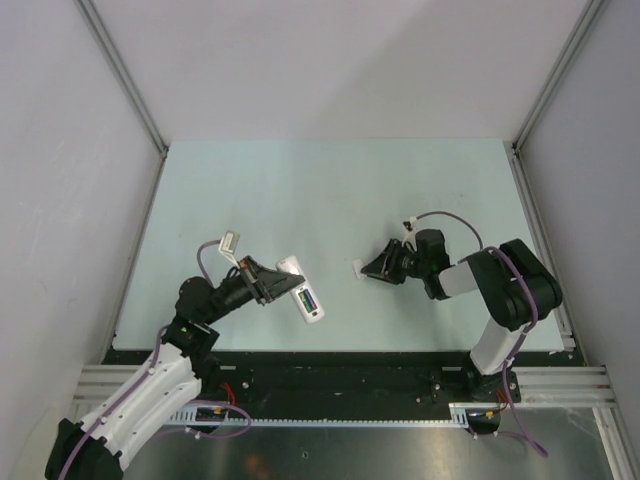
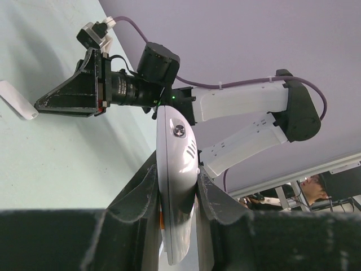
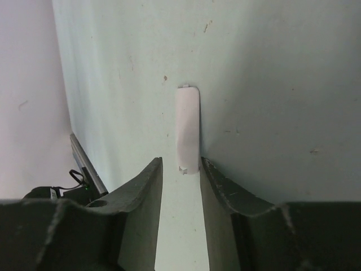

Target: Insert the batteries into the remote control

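Left fingers (image 2: 138,197) clamp the smooth, rounded remote control (image 2: 176,169); right fingers (image 3: 141,203), slightly parted, flank a flat white cover (image 3: 187,127).

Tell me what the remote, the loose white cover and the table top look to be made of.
The remote looks like glossy white plastic: sharp highlights on a curved moulded shell. The cover looks like thin white plastic, duller, with small moulded tabs at its ends. The table top is a pale green matte sheet with small scuffs, perhaps laminate or painted board.
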Motion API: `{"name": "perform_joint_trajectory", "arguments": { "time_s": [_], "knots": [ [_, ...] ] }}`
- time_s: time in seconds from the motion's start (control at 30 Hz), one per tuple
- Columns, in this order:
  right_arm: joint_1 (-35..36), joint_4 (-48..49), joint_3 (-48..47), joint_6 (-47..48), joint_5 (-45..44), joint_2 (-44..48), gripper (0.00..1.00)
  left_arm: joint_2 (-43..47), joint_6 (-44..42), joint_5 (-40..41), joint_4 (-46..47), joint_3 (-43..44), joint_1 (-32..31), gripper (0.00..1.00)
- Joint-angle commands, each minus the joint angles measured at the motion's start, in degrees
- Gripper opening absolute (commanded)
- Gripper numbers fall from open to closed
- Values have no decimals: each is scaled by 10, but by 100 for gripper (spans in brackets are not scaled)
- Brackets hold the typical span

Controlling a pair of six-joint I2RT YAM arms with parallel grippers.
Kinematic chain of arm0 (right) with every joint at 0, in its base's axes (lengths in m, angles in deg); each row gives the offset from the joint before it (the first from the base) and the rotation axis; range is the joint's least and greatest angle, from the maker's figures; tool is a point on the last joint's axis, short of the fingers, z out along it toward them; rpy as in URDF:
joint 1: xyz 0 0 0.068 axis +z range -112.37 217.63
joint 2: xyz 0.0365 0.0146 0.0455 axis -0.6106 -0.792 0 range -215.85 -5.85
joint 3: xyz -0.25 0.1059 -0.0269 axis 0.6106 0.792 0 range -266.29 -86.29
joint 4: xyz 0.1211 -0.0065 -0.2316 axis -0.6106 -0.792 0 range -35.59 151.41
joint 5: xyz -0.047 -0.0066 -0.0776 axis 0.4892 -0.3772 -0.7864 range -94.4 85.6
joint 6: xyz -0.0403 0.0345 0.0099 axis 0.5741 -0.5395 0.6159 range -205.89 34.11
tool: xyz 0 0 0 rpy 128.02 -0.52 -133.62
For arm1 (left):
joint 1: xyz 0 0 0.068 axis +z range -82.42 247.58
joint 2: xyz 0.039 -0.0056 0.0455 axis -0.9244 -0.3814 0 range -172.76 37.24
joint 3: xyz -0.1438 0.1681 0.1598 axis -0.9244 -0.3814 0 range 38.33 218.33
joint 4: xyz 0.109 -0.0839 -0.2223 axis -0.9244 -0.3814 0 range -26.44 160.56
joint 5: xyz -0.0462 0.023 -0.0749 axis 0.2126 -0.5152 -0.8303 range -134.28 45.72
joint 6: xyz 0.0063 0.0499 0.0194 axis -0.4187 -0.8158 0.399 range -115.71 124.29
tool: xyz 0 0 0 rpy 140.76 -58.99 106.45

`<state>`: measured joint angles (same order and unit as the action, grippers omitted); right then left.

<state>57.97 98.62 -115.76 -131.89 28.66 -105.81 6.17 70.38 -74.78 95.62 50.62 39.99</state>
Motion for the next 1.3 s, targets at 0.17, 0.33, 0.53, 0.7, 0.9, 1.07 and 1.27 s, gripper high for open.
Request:
{"name": "perform_joint_trajectory", "arguments": {
  "time_s": [0.17, 0.33, 0.53, 0.7, 0.9, 1.07, 1.27],
  "knots": [
    [-4, -100, -6, 56, -80, 89, 47, 5, 8, 2, 21, 1, 4, 0],
    [65, -316, -101, 163, -230, 163, 51, 6, 6, 3, 21, 0, 4, 0],
    [176, -523, -266, 219, -397, 79, 53, 5, 4, 4, 21, 2, 5, 0],
    [220, -565, -309, 212, -460, 37, 67, 9, 8, 3, 21, 2, 4, 0],
    [241, -598, -347, 218, -504, 0, 68, 15, 8, -1, 21, 2, 4, 0],
    [240, -612, -355, 225, -509, -16, 68, 18, 9, -2, 21, -2, 4, 0],
    [246, -601, -355, 245, -486, -30, 65, 19, 10, -1, 21, -3, 5, 0]
  ]
}}
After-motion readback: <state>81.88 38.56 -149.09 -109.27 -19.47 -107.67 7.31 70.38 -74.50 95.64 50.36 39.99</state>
